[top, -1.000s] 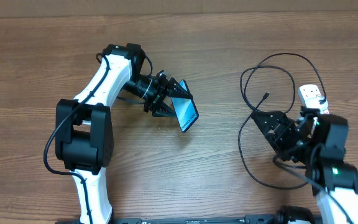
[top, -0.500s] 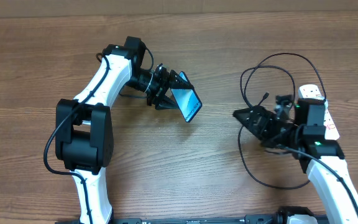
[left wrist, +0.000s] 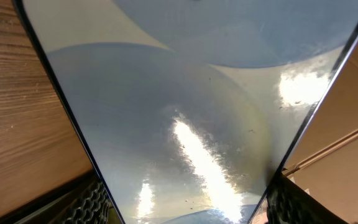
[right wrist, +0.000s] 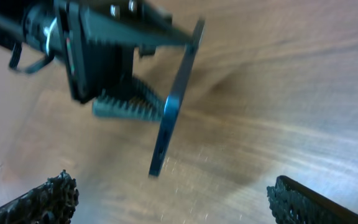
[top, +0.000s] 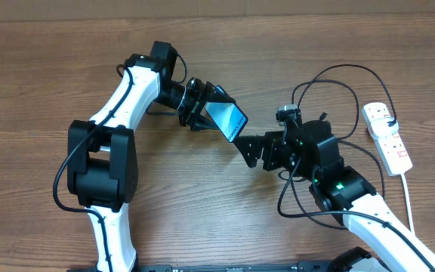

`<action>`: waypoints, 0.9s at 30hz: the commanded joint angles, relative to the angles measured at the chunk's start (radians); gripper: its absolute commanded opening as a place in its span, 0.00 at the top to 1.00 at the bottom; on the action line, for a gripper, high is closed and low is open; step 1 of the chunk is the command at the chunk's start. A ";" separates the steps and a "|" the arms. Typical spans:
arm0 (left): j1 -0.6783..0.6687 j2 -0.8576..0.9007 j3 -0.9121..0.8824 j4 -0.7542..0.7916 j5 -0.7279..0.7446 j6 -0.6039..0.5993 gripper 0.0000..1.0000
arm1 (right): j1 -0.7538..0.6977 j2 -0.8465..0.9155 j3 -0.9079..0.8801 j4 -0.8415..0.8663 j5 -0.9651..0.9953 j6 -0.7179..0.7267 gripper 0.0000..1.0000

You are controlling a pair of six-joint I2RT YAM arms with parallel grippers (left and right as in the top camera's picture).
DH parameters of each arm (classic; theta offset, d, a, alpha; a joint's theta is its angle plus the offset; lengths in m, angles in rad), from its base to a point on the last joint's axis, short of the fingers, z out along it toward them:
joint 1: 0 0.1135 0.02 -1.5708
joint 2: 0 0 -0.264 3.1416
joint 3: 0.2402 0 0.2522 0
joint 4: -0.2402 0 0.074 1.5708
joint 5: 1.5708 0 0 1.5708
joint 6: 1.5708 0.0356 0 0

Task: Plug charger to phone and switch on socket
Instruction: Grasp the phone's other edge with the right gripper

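My left gripper (top: 210, 112) is shut on the phone (top: 229, 119) and holds it tilted above the table, its light-blue screen facing up and right. The screen fills the left wrist view (left wrist: 185, 106) between the fingers (left wrist: 188, 208). My right gripper (top: 246, 149) is open and empty, just below and right of the phone. In the right wrist view the phone (right wrist: 174, 102) shows edge-on, ahead of the open jaws (right wrist: 173, 202). The charger cable (top: 346, 69) loops on the table behind the right arm, running to the socket (top: 387, 140) at the far right. Its connector tip is visible.
The socket's thick white cord (top: 408, 193) runs down toward the front right edge. The black cable loops around and under the right arm (top: 338, 185). The left arm (top: 127, 98) stretches over the table's left middle.
My right arm has swung left, from beside the cable loops to just beside the phone. My left gripper has carried the phone slightly toward the far side of the table.
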 commanded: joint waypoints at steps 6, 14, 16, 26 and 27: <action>-0.005 -0.005 0.020 0.024 0.061 -0.027 0.47 | 0.062 0.125 0.017 0.214 0.095 0.101 0.02; -0.005 -0.005 0.020 0.029 0.064 -0.027 0.47 | 0.105 0.249 0.017 0.375 0.111 0.109 0.17; -0.005 -0.005 0.020 0.040 0.064 -0.027 0.47 | 0.105 0.275 0.017 0.390 0.113 0.132 0.20; -0.007 -0.005 0.020 0.045 0.061 -0.027 0.47 | 0.105 0.323 0.017 0.543 0.113 0.146 0.39; -0.007 -0.005 0.020 0.045 0.061 -0.028 0.47 | 0.105 0.331 0.017 0.550 0.113 0.147 0.40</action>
